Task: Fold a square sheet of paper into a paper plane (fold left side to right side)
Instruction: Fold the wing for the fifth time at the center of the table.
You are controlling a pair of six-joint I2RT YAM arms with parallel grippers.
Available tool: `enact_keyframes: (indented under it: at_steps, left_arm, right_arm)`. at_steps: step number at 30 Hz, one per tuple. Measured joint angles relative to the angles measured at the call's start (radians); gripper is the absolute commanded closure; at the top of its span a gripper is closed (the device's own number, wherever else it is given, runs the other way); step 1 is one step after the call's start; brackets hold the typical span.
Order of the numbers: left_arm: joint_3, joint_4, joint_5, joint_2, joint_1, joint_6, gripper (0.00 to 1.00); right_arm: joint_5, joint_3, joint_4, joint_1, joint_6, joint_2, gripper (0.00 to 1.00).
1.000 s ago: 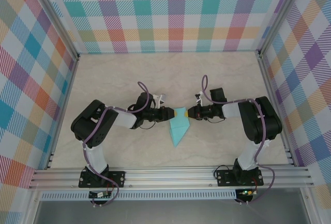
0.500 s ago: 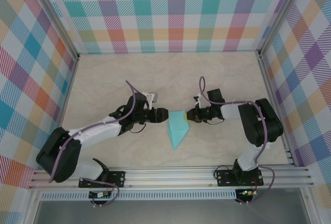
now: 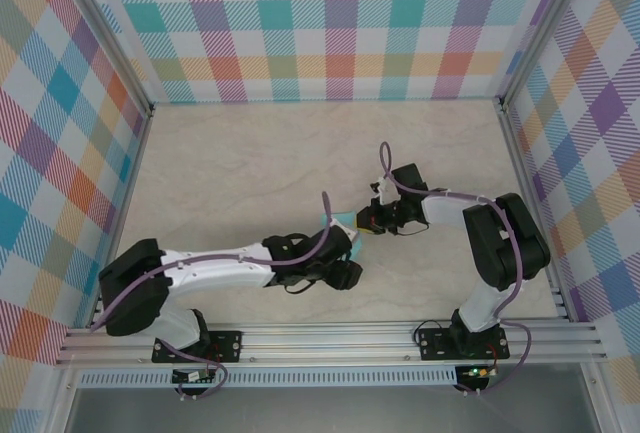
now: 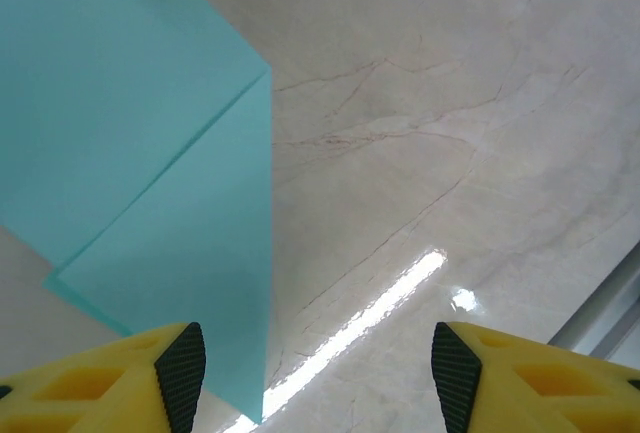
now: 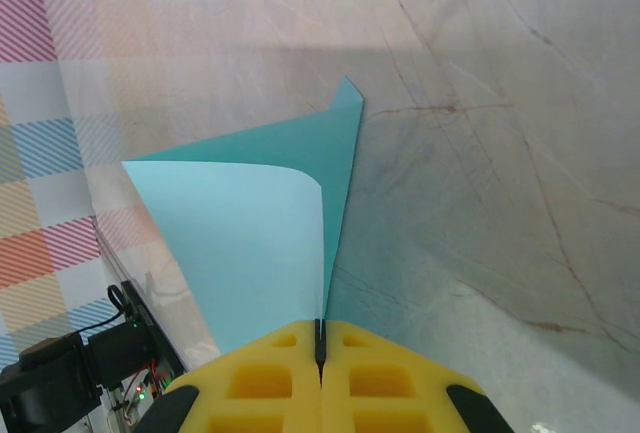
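The paper plane (image 4: 130, 153) lies near the middle of the bench (image 3: 230, 163), its long folded edge and pointed tip flat on the marble, with bare surface around it out to the aluminium rails (image 3: 125, 213) and plaid walls (image 3: 330, 23). The left arm reaches low and almost straight across to it, and the left gripper (image 4: 312, 378) hangs over the tip with jaws released, wide apart, gripping nothing. The right arm bends in from the right, the right gripper (image 5: 321, 338) with jaws clenched on the paper's lifted, curling edge.
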Motion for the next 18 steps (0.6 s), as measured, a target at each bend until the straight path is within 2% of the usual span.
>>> enact_keyframes:
  at_steps: [7, 18]
  left_arm:
    - [0.129, -0.133, -0.145, 0.145, -0.045, -0.014, 0.4]
    - [0.291, -0.322, -0.305, 0.324, -0.093, -0.055, 0.52]
  right_arm:
    - [0.031, 0.019, -0.055, 0.024, 0.014, 0.0, 0.96]
    - [0.051, 0.041, -0.089, 0.03, 0.035, 0.0, 0.96]
